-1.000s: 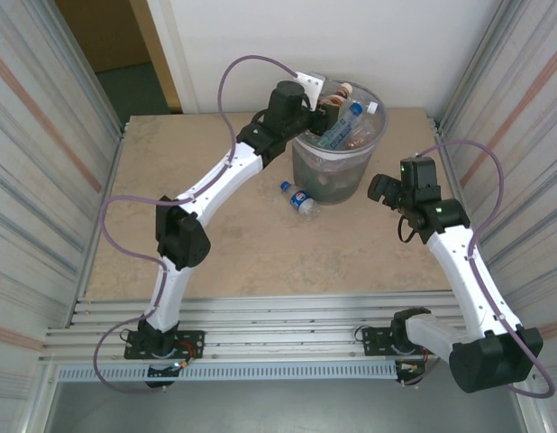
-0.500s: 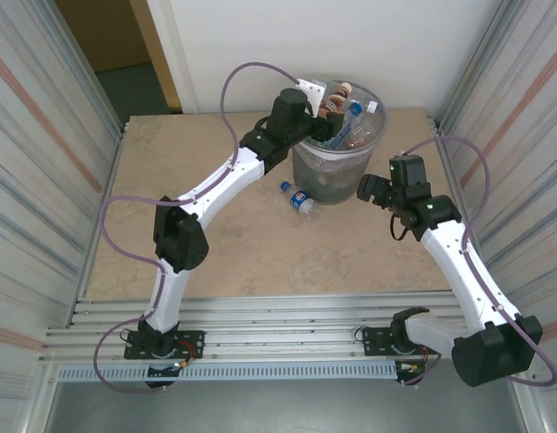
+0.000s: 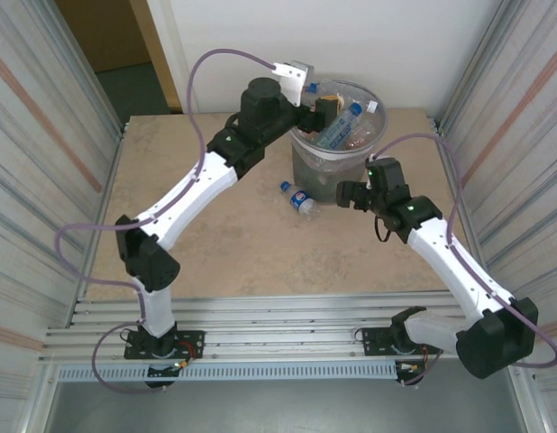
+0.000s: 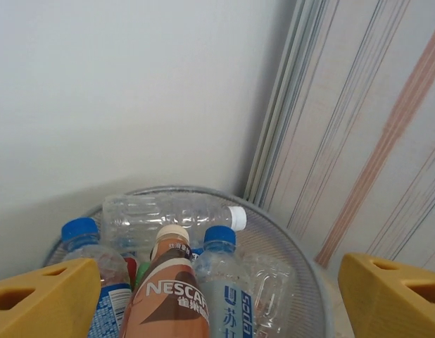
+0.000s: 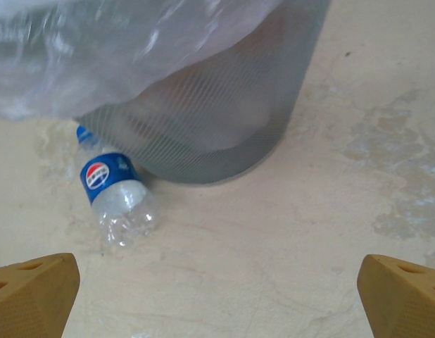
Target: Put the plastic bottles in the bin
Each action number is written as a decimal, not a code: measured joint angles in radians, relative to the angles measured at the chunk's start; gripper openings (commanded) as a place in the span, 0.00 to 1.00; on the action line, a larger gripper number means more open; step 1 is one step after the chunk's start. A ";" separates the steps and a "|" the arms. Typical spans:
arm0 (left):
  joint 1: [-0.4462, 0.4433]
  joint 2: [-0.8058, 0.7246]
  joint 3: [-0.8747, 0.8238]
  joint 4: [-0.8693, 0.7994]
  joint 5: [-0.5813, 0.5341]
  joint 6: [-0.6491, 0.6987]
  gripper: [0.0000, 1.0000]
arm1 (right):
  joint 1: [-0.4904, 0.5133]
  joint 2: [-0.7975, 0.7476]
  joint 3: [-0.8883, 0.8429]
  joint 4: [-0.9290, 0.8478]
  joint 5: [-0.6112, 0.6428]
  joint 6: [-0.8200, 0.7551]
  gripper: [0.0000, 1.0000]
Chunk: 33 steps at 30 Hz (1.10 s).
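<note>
The grey bin [image 3: 379, 135] stands at the back of the table, holding several plastic bottles [image 3: 340, 131]. My left gripper [image 3: 322, 104] hovers open over the bin's near-left rim. In the left wrist view, its yellow fingertips [image 4: 45, 299] flank a brown-labelled Nescafe bottle [image 4: 172, 296], a blue-capped bottle [image 4: 221, 282] and a clear bottle [image 4: 168, 211] lying across. One blue-labelled bottle [image 3: 299, 198] lies on the table by the bin's base. My right gripper [image 3: 349, 192] is open, low, just right of that bottle [image 5: 115, 197] and in front of the bin wall [image 5: 224, 134].
The bin's clear liner bag [image 5: 133, 42] hangs over its rim. Striped metal walls [image 3: 44, 135] close in both sides of the table, and a white wall [image 4: 133, 91] stands right behind the bin. Bare tabletop [image 3: 215, 244] lies in front.
My right gripper has moved left and lower, toward the bin's base and the lone bottle. The left arm's elbow has swung left while its gripper stays at the bin's rim.
</note>
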 measured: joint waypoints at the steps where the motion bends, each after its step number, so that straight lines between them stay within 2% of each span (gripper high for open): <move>1: 0.003 -0.022 -0.023 0.010 -0.002 -0.001 0.87 | 0.011 0.012 -0.003 0.004 0.001 -0.008 0.98; 6: 0.035 -0.112 -0.165 0.045 -0.011 -0.033 0.87 | 0.059 0.071 -0.005 0.037 0.012 -0.022 0.96; 11: 0.094 -0.215 -0.398 0.089 -0.031 -0.097 0.88 | 0.123 0.119 -0.023 0.098 0.015 -0.068 0.96; 17: 0.172 -0.395 -0.676 0.121 -0.074 -0.179 0.98 | 0.218 0.233 -0.062 0.208 0.016 -0.159 0.97; 21: 0.231 -0.528 -0.818 0.137 -0.115 -0.229 0.99 | 0.269 0.327 -0.070 0.261 0.035 -0.209 0.97; 29: 0.376 -0.677 -1.012 0.136 -0.158 -0.326 0.99 | 0.318 0.508 0.001 0.296 0.106 -0.306 0.93; 33: 0.401 -0.705 -1.048 0.132 -0.171 -0.349 0.99 | 0.330 0.597 0.090 0.291 0.151 -0.358 0.91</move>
